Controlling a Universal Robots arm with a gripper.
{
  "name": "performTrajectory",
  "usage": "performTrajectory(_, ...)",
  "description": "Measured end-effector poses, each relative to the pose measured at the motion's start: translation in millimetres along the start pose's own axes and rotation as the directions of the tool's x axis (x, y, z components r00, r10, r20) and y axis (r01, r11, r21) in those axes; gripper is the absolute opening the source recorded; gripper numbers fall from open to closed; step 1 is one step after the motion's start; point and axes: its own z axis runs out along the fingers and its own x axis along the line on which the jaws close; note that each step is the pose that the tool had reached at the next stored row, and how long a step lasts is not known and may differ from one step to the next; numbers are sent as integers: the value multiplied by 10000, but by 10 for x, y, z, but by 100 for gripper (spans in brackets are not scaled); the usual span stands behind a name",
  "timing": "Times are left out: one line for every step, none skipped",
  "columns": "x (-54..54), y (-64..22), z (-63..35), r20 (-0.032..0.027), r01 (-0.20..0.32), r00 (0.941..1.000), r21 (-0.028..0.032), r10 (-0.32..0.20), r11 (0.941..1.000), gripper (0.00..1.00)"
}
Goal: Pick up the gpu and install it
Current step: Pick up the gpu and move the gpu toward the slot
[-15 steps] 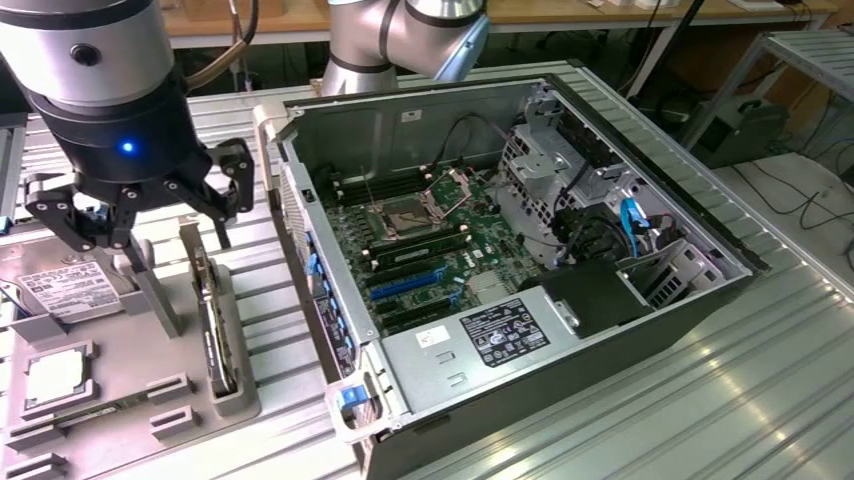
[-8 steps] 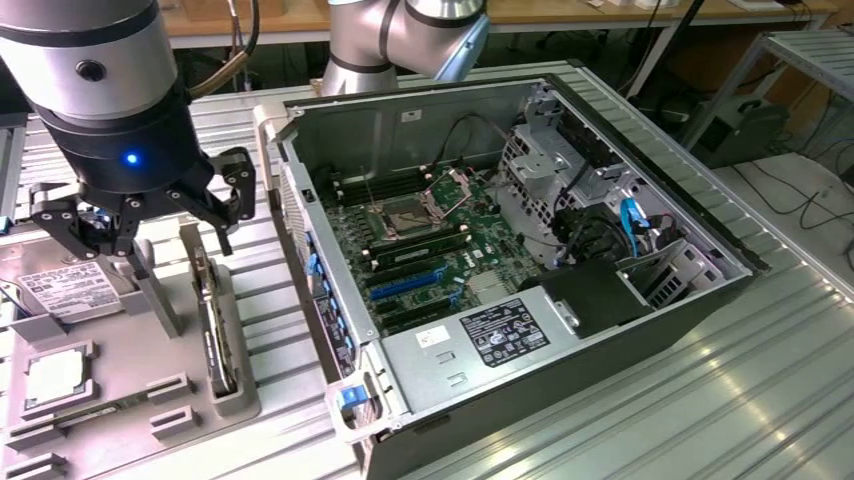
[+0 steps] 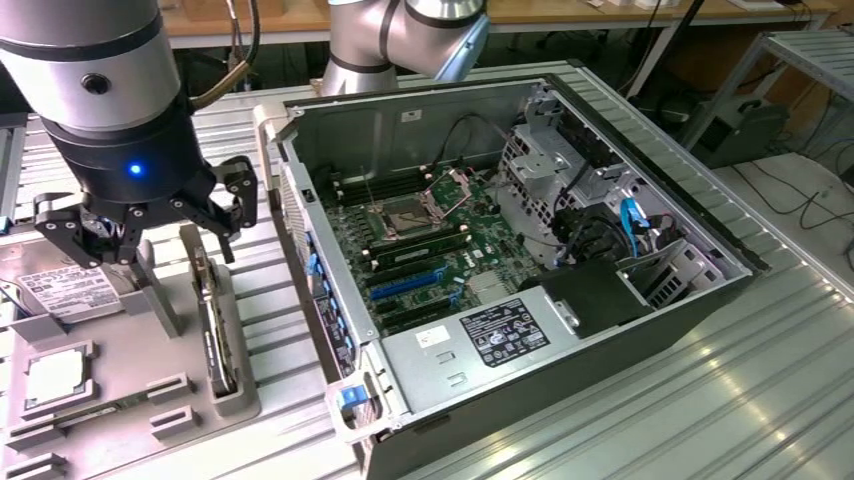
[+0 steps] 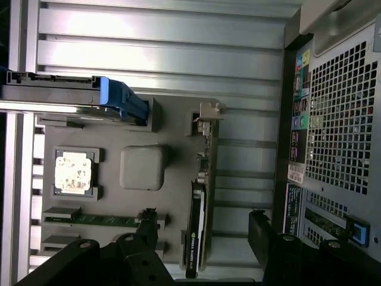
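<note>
One gpu (image 3: 214, 320) stands under the spread tool (image 3: 140, 235) — wrist view shows its bracket (image 4: 208, 113).

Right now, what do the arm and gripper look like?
The arm is made of silver-grey cylindrical links with dark bands at the joints. Its wrist section is black, with a small blue light lit. The gripper is black, and its fingers are built from pinned linkage bars. A dark cable runs beside the arm.

Ribbed metal tabletop (image 3: 641, 400); wooden bench (image 3: 561, 14) behind; floor cables (image 3: 787, 190).
</note>
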Motion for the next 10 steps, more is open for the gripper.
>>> performTrajectory(0, -1, 15, 0, 2, 10000, 11, -2, 10000, 72)
performTrajectory(0, -1, 28, 2, 2, 10000, 11, -2, 10000, 72)
performTrajectory(0, -1, 40, 1, 1, 10000, 12, -1, 10000, 72)
performTrajectory(0, -2, 51, 1, 1, 10000, 12, -1, 10000, 72)
performTrajectory(0, -2, 64, 1, 1, 10000, 12, -1, 10000, 72)
performTrajectory(1, -3, 76, 1, 1, 10000, 12, -1, 10000, 72)
performTrajectory(1, -3, 90, 1, 1, 10000, 12, -1, 10000, 72)
performTrajectory(1, -4, 103, 1, 0, 10000, 12, 0, 10000, 72)
performTrajectory(1, -5, 115, 1, 0, 10000, 12, 0, 10000, 72)
performTrajectory(2, -7, 131, 1, 0, 10000, 12, 0, 10000, 72)
